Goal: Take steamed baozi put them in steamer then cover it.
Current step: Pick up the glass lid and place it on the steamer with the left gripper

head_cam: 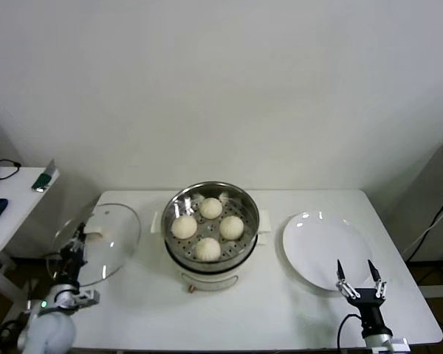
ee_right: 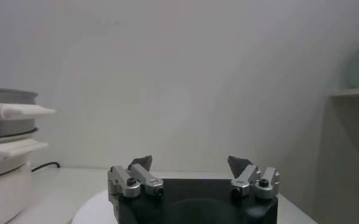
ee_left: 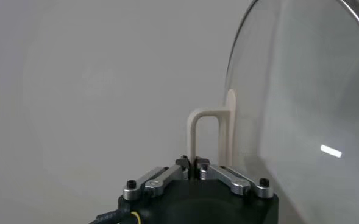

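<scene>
Left gripper [ee_left: 193, 163] pinched on the cover [head_cam: 103, 242] handle, lid off to the steamer's left. Right gripper [head_cam: 360, 279] spread, idle near the empty white plate [head_cam: 310, 251]. All four baozi [head_cam: 207, 227] sit in the steamer [head_cam: 211, 221]. Only covering left, I'd say.

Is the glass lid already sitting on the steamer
No, the cover is off to the side, held by the left gripper, and the steamer is open with baozi showing.
</scene>
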Available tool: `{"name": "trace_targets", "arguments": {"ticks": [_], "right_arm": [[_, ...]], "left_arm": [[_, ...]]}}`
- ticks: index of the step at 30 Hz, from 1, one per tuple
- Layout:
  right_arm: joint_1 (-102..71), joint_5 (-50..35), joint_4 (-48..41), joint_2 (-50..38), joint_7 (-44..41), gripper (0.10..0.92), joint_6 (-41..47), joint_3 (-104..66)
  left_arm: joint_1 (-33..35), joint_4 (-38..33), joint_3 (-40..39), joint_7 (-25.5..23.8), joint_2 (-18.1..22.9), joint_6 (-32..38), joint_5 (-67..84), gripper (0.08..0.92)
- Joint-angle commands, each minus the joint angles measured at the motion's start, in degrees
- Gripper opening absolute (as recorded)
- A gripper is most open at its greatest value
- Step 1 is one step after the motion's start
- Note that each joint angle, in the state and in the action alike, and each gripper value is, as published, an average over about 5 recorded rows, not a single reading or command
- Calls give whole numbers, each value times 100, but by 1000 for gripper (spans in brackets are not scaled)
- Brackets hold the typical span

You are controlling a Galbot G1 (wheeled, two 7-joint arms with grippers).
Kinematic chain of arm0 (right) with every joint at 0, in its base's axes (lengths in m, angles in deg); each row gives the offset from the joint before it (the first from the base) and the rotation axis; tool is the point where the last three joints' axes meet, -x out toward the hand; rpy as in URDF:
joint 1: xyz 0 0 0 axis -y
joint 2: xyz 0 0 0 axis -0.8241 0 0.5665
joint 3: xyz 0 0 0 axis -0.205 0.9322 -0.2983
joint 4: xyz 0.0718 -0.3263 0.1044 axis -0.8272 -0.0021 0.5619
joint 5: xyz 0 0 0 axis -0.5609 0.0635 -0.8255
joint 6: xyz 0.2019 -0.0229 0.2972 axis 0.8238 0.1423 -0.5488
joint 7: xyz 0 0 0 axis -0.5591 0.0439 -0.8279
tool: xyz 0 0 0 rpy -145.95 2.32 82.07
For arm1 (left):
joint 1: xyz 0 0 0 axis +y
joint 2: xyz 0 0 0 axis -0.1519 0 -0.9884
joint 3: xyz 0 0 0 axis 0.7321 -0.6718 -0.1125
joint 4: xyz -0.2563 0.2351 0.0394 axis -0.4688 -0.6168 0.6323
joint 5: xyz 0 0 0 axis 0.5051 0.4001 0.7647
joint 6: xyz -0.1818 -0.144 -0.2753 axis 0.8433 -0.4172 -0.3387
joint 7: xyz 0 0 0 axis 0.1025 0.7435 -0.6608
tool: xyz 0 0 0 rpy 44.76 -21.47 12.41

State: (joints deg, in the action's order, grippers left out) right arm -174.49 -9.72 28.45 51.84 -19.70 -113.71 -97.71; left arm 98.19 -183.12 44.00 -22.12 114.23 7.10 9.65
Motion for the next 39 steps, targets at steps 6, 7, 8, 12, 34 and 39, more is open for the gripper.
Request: {"name": "trace_targets", "arguments": {"ticks": [6, 7, 8, 12, 34, 39], "right_arm": [[-104, 348, 124, -40, -87, 823, 442, 7], [-109, 380, 131, -37, -90, 823, 452, 12], [-108, 396, 138, -33, -91, 823, 460, 19], [-79, 436, 171, -13, -100, 823, 474, 63], [8, 361, 66, -79, -127, 823, 290, 89], [-25, 257, 57, -153, -132, 823, 256, 42]], "left_arm": [[-116, -2743, -948, -1536, -995, -2317, 1104, 141], [-165, -2845, -1122, -1603, -963, -2445, 1030, 141], [-226, -2927, -1312, -1664, -914, -2566, 935, 141], [-602, -3023, -2030, -1913, -557, -2963, 310, 141], [-1775, -1914, -4241, -2649, 1576, -3395, -1942, 141], [-1782, -1637, -4295, -2565, 1825, -3349, -2108, 141]]}}
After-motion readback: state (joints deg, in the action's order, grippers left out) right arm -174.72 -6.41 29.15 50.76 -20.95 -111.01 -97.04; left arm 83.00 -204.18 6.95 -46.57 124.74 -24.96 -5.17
